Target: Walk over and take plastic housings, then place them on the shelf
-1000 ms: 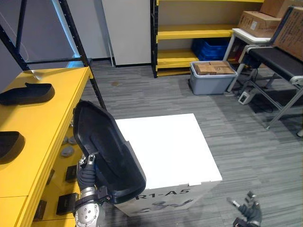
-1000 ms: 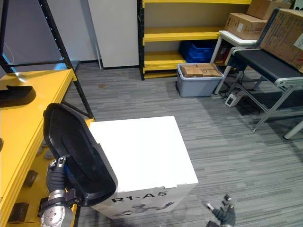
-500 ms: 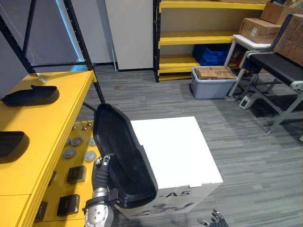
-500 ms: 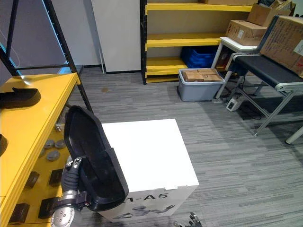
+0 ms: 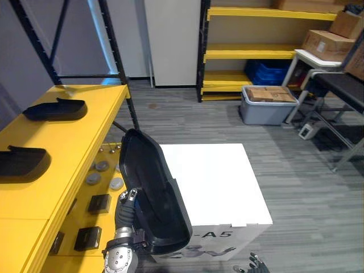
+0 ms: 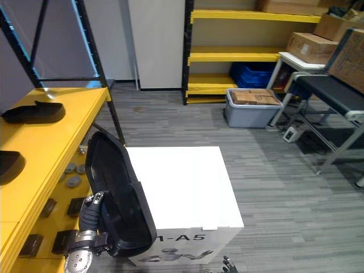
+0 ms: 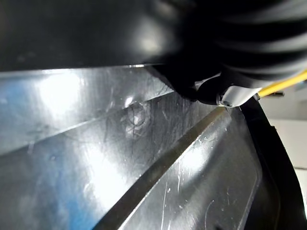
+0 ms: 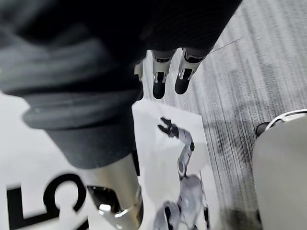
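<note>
Lower left, my left robot hand (image 6: 90, 211) holds a black housing (image 6: 116, 199) on end before the white box (image 6: 182, 182); other housings (image 6: 33, 112) lie on the yellow shelf (image 6: 54, 142).

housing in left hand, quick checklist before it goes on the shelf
1. Housing held: ok. The left hand has its fingers curled on the edge, and the housing stands upright.
2. Grip firm: cannot tell, the contact is hidden behind the housing.
3. Free spot on shelf: ok, there is bare yellow top beside the two housings lying there.
4. Way to the shelf: looks ok. The housing is over the box edge nearest the shelf, with nothing between.
5. Right hand: ok, open and empty, low by the box front.
</note>
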### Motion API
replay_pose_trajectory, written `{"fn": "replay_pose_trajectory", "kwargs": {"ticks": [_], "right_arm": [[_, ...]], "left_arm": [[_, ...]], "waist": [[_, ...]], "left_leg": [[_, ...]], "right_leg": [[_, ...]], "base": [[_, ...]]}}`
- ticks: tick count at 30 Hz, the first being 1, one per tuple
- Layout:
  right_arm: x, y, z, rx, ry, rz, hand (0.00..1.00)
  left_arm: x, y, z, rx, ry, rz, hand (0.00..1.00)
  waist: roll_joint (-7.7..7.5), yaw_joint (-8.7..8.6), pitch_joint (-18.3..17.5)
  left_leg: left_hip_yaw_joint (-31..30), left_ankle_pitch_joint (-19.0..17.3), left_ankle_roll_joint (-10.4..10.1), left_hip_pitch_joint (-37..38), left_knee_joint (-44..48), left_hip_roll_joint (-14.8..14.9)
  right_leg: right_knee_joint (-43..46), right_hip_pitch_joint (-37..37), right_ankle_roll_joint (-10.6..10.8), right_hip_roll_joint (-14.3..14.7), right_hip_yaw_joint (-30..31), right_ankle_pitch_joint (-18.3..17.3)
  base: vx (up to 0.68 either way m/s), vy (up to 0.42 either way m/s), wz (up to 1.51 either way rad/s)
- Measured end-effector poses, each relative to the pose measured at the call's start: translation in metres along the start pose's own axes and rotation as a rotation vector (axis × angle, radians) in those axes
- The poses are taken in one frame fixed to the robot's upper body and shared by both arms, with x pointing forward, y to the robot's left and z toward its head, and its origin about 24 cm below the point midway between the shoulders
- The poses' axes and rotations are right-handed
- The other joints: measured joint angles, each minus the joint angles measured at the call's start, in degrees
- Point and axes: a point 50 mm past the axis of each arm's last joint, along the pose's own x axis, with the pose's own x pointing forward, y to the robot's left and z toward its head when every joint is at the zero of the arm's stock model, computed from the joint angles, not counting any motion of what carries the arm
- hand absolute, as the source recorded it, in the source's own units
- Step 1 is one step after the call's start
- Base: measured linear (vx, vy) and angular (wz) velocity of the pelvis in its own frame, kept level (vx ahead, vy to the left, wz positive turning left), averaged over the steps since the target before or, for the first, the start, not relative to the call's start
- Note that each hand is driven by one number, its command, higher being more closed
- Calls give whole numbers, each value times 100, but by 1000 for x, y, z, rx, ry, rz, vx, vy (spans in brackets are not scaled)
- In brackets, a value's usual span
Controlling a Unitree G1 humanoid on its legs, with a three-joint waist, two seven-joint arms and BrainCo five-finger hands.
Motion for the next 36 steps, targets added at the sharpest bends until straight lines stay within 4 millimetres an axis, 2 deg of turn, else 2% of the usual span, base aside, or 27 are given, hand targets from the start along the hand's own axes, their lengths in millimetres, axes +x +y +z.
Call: {"fn": "replay_pose_trajectory", "kwargs": {"ticks": [1, 3, 4, 5, 7, 8, 9, 10, 11, 12, 13, 14, 15, 16, 17, 18, 20, 23, 24, 25, 26, 27, 28, 31, 32, 35, 36], "right_arm": [[2, 3, 2, -15, 3, 9, 0], [5, 4, 8, -32, -9, 12, 0], [7, 6, 11, -46, -15, 15, 0], [9, 7, 13, -49, -15, 16, 0], [11, 7, 15, -48, -13, 5, 0], [11, 4, 13, -54, 0, -7, 0], [12, 0, 12, -61, 10, -24, 0], [12, -4, 12, -67, 12, -36, 0], [12, -13, 15, -78, 6, -61, 0], [13, -13, 16, -77, 5, -68, 0], [13, -14, 17, -78, 5, -73, 0], [14, -11, 15, -72, 20, -70, 0], [16, -8, 18, -50, 14, -71, 0], [16, -9, 18, -49, 14, -72, 0], [16, -8, 19, -43, 17, -73, 0], [18, -3, 22, -35, 8, -62, 0], [20, 1, 27, -27, -4, -55, 0], [21, 2, 30, -31, -10, -52, 0], [20, 1, 27, -33, -3, -55, 0], [18, -1, 22, -38, 8, -59, 0], [17, -1, 23, -22, 4, -60, 0], [17, 0, 27, -28, -21, -56, 0], [16, -1, 29, -25, -39, -57, 0], [15, -3, 32, -23, -57, -63, 0], [13, -5, 35, -18, -79, -69, 0], [9, -8, 33, -9, -91, -76, 0], [6, -8, 29, -4, -94, -77, 0]], "left_arm": [[3, -3, 4, -7, -21, -11, 100], [5, -7, 14, -19, -64, -19, 100], [8, -10, 25, -36, -111, -19, 100], [9, -11, 29, -44, -130, -14, 100], [11, -15, 39, -69, -177, -12, 100], [14, -21, 44, -87, -204, -18, 100], [17, -26, 47, -99, -222, -30, 100], [18, -30, 50, -107, -239, -49, 100], [20, -39, 55, -124, -263, -84, 100], [24, -49, 61, -134, -287, -126, 100], [26, -54, 65, -140, -302, -144, 100], [28, -59, 68, -147, -316, -162, 100], [31, -63, 73, -152, -340, -179, 100], [31, -64, 74, -156, -342, -181, 100], [31, -70, 74, -168, -344, -197, 100], [31, -73, 75, -164, -345, -214, 100], [31, -75, 73, -164, -339, -222, 100], [30, -78, 69, -158, -320, -237, 100], [30, -80, 69, -156, -319, -249, 100], [28, -83, 68, -154, -312, -268, 100], [28, -84, 67, -153, -309, -276, 100], [28, -85, 66, -145, -306, -288, 100], [27, -86, 65, -137, -301, -297, 100], [29, -84, 62, -130, -294, -292, 100], [32, -83, 58, -120, -279, -283, 100], [32, -84, 54, -117, -262, -282, 100], [32, -85, 55, -123, -265, -282, 100]], "waist": [[9, 98, 94], [16, 143, 229], [27, 184, 375], [31, 223, 422], [-4, 217, 465], [20, 219, 474], [51, 212, 470], [91, 193, 450], [285, 130, 403], [277, 44, 429], [276, 27, 449], [170, -62, 406], [174, -102, 447], [212, -97, 451], [248, -123, 472], [219, -99, 462], [214, -67, 467], [202, -67, 475], [189, -92, 483], [190, -115, 487], [205, -162, 484], [226, -269, 505], [252, -315, 530], [239, -397, 529], [203, -414, 557], [169, -409, 558], [136, -347, 544]], "left_leg": [[-213, 33, -15, -94, 85, -38], [-532, 87, -31, -306, 236, -107], [-766, 155, -75, -480, 316, -182], [-747, 167, -87, -550, 322, -210], [546, -121, 173, -889, 663, 72], [1668, -328, 241, -1172, 1294, 404], [2494, -518, 381, -1321, 1906, 673], [2882, -583, 554, -1359, 2287, 841], [3016, -702, 571, -1449, 2380, 840], [2798, -664, 568, -1496, 2274, 666], [2676, -600, 578, -1503, 2055, 524], [2746, -603, 701, -1369, 1532, 231], [3240, -741, 858, -1338, 1829, 377], [3254, -720, 786, -1302, 1866, 431], [3093, -700, 668, -1286, 1830, 285], [3002, -723, 722, -1283, 1778, 128], [2998, -772, 762, -1312, 1770, 37], [2972, -934, 804, -1312, 1758, -122], [2917, -980, 850, -1280, 1720, -210], [2807, -983, 865, -1184, 1614, -307], [2734, -972, 885, -1147, 1564, -326], [2504, -940, 873, -1056, 1461, -322], [2287, -844, 874, -921, 1270, -329], [1825, -756, 818, -796, 1063, -454], [1488, -755, 812, -699, 1041, -609], [1087, -847, 850, -536, 1086, -772], [917, -1006, 848, -503, 1265, -795]], "right_leg": [[27, 15, 4, -23, -175, -7], [99, 10, 16, -65, -515, -48], [222, 2, 1, -125, -855, -116], [264, 3, -1, -163, -1010, -134], [311, -5, -2, -269, -1530, -135], [395, -5, 0, -389, -1851, -138], [536, 9, 53, -525, -2133, -174], [687, 15, 147, -624, -2337, -242], [996, 42, 280, -669, -2589, -376], [1123, 6, 262, -757, -2666, -527], [1099, 6, 258, -776, -2711, -529], [869, 61, 222, -899, -2900, -412], [802, 209, 355, -962, -3237, -280], [832, 227, 380, -957, -3275, -265], [922, 329, 371, -1029, -3379, -224], [930, 367, 362, -1129, -3370, -216], [1094, 300, 363, -1270, -3357, -216], [1688, 183, 359, -1656, -3307, -214], [2088, 93, 339, -1867, -3197, -210], [2669, -146, -53, -2080, -2688, -165], [2978, -349, -316, -2111, -2300, -122], [3222, -640, -155, -1829, -1316, -474], [3203, -889, -104, -1373, -492, -814], [3034, -1459, -13, -658, 663, -1002], [2944, -1847, 21, -317, 1462, -987], [2749, -2047, 27, -164, 2028, -983], [2492, -1993, 33, -207, 1973, -950]], "base": [[-44, -37, 78], [-85, -40, 106], [-95, -29, 122], [-108, 1, 137], [-94, 42, 128], [-31, 115, 140], [27, 141, 142], [88, 213, 137], [90, 195, 147], [57, 193, 144], [-5, 159, 144], [-12, 169, 141], [29, 137, 117], [97, 93, 100], [126, 150, 70], [99, 148, 68], [53, 162, 19], [40, 199, 9], [40, 248, 25], [40, 249, 34], [54, 216, 52], [64, 98, 78], [59, 56, 81], [67, 11, 95], [95, -34, 122], [111, -66, 112], [166, -120, 120]]}}
